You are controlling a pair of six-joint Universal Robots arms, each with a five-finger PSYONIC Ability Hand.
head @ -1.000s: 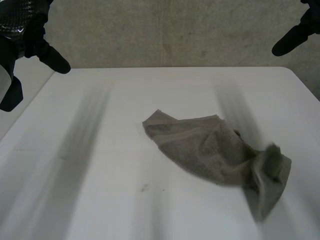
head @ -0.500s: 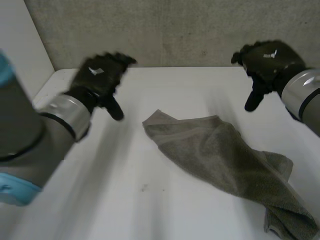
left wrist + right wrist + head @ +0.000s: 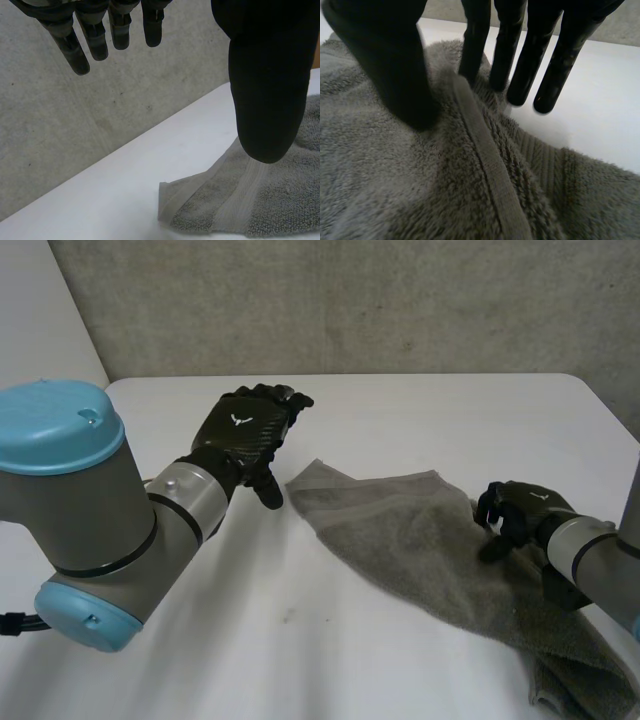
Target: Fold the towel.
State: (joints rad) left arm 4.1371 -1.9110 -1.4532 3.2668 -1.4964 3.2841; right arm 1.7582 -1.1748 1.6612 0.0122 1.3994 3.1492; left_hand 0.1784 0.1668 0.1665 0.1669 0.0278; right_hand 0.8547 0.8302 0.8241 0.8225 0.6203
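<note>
Black R hand (image 3: 520, 512) has dropped onto towel (image 3: 400, 535) edge, L hand (image 3: 248, 430) nearer its corner; L straight-fingered, R half curled, both holding nothing. Towel runs diagonally, far-left to near-right.

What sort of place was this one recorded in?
Probably a robotics lab or test cell: a bare white table against a rough concrete wall, one grey towel on it, and two robot arms reaching over.
</note>
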